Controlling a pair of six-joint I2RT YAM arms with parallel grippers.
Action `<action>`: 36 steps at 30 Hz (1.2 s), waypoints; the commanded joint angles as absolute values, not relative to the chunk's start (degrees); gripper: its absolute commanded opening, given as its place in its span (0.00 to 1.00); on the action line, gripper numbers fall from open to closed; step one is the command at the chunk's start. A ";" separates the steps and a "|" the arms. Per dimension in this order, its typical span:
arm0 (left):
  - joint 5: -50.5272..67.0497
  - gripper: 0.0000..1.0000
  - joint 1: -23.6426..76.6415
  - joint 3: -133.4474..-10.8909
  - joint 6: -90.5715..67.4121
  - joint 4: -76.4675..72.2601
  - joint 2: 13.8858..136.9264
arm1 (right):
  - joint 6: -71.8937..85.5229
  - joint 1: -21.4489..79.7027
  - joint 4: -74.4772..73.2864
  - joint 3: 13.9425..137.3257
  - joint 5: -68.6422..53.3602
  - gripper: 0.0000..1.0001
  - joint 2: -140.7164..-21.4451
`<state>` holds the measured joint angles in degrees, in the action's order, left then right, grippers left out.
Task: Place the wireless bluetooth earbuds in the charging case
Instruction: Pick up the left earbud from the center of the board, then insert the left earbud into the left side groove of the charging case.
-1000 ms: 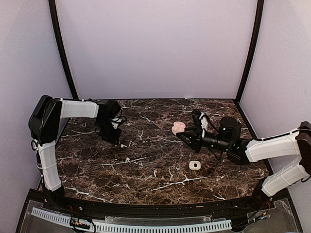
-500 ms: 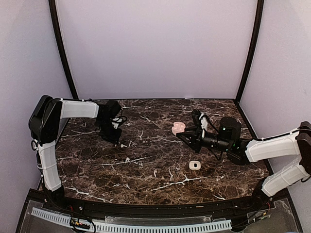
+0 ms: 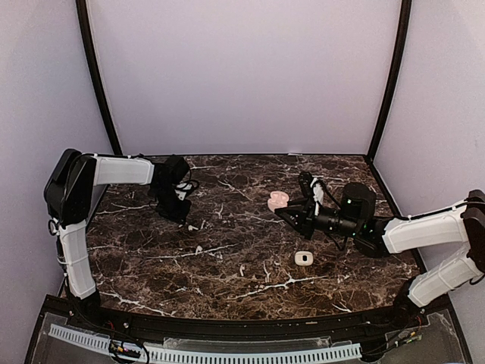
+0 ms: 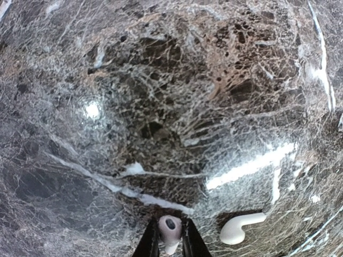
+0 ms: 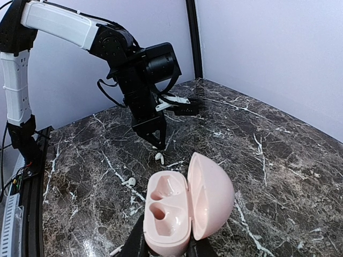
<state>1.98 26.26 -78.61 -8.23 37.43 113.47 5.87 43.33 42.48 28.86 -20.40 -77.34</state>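
My left gripper (image 4: 169, 223) is low over the marble and shut on a white earbud (image 4: 170, 231), speaker hole up. A second earbud (image 4: 239, 227) lies on the table just to its right. The right wrist view shows the left gripper (image 5: 157, 143) tip-down beside that loose earbud (image 5: 159, 157). My right gripper (image 5: 166, 242) is shut on the base of the open pink charging case (image 5: 163, 214). The lid is swung right and both sockets are empty. In the top view the case (image 3: 278, 200) is mid-table and the left gripper (image 3: 180, 218) is far left.
A small white case (image 3: 304, 258) sits on the marble in front of the right arm. Another earbud (image 5: 129, 182) lies between the arms, and a white stem (image 5: 115, 250) shows at the bottom edge of the right wrist view. Purple walls enclose the table.
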 commanded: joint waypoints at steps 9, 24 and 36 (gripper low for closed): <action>8.44 0.10 26.45 -77.01 -10.12 30.12 101.24 | 5.31 42.89 44.09 29.76 -20.31 0.00 -76.91; 21.25 0.07 32.26 -53.14 -16.10 -17.19 68.54 | 11.45 44.61 47.07 43.71 -27.76 0.00 -85.88; 19.16 0.04 41.39 -44.98 -15.85 -32.45 64.62 | 14.11 50.08 50.46 50.43 -27.22 0.00 -92.19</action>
<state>19.97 38.94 -46.22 -16.16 -25.50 66.19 12.71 48.60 46.28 48.14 -27.16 -90.78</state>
